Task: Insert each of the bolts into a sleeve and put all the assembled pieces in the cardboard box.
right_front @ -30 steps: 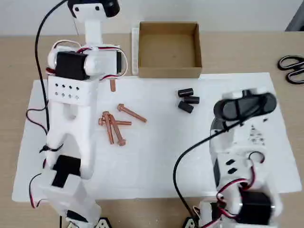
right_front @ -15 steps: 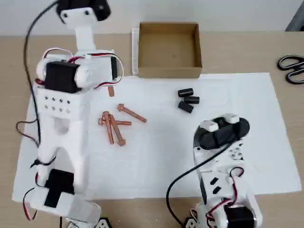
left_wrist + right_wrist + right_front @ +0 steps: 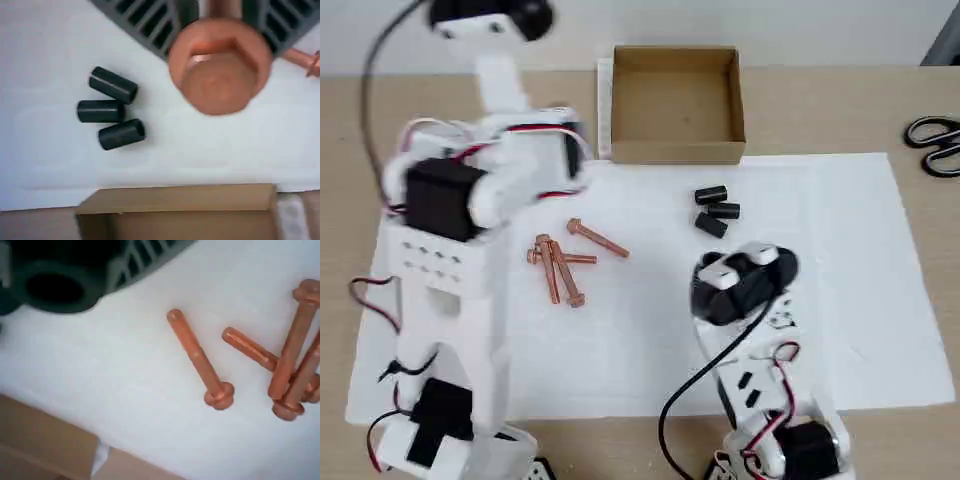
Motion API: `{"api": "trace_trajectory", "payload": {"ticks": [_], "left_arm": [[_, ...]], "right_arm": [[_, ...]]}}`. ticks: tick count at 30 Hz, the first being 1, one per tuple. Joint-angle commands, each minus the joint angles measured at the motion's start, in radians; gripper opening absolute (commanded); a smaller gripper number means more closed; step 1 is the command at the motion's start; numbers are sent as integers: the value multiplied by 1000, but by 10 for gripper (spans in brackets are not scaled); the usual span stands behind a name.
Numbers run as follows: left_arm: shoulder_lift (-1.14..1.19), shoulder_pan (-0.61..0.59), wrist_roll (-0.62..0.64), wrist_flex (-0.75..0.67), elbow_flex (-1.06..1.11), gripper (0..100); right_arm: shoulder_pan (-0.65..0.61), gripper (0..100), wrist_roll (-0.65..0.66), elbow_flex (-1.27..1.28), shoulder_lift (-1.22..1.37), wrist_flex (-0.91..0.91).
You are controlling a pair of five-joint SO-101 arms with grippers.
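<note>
High view: a bolt in one pincer, a sleeve in the other

From above we see the cardboard box [image 3: 675, 152] standing open at twelve o'clock of the white sheet [image 3: 850, 260], at its far edge. On the sheet, at five o'clock from the box, lie three loose sleeves [image 3: 723, 210], close together. Between eight and nine o'clock from them we find the loose bolts [image 3: 550, 270] in a small heap, with one more slanting apart at the heap's two o'clock. At the three o'clock edge a pair of scissors [image 3: 932, 145] rests on the bare table [image 3: 820, 100].

The left arm [image 3: 450, 250] stands at nine o'clock of the sheet. The right arm [image 3: 745, 290] stands at six o'clock, its head just at six o'clock of the sleeves.

On the left wrist view we see the left gripper [image 3: 220, 20] pinching the held bolt [image 3: 217, 70] by its shank, the flanged head turned to the camera. The sleeves and the box lie beyond it. On the right wrist view the right gripper [image 3: 65, 265] is clamped on the held sleeve [image 3: 55, 290], whose open bore faces the camera, over the sheet near the bolts.
</note>
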Motion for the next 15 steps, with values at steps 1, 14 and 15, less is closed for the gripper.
{"api": "trace_trajectory", "payload": {"ticks": [1, 14, 15], "left_arm": [[-35, 84, 9, -72, 5, 6], [-126, 115, 127, -334, 303, 6], [-170, 115, 127, -336, 303, 6]], "right_arm": [[-64, 4, 5, 72, -10, -107], [-124, 4, -149, 181, -10, -191], [-124, 4, -149, 181, -10, -191]]}}
